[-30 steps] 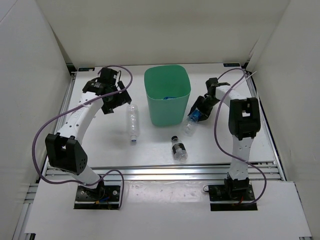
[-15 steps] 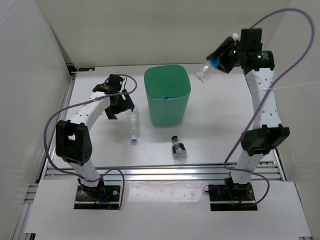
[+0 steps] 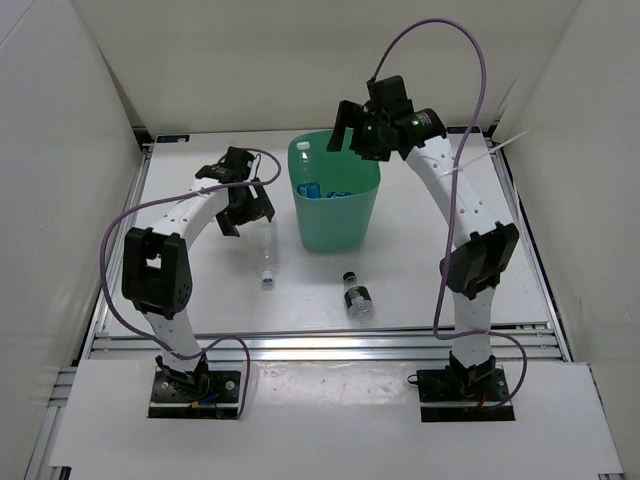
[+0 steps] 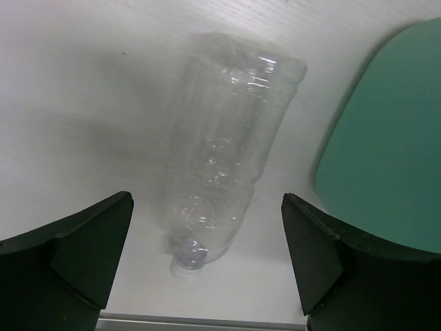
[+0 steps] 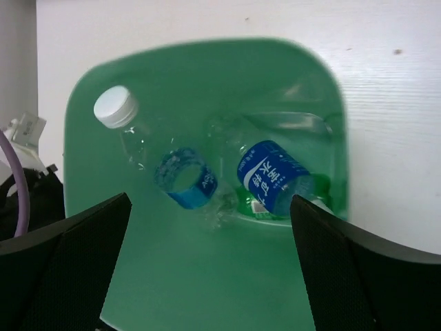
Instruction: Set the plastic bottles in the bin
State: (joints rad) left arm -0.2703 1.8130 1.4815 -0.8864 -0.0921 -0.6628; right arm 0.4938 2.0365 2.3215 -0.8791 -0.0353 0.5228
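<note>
Release done: right gripper, which half a second before carried a blue-labelled bottle high at the right, hung over the bin with jaws apart, the bottle now inside beside a second one. Left gripper stood wide open astride the clear bottle on the table beside the bin. Short dark-labelled bottle lay nearer the front, so two looked left to go.
</note>
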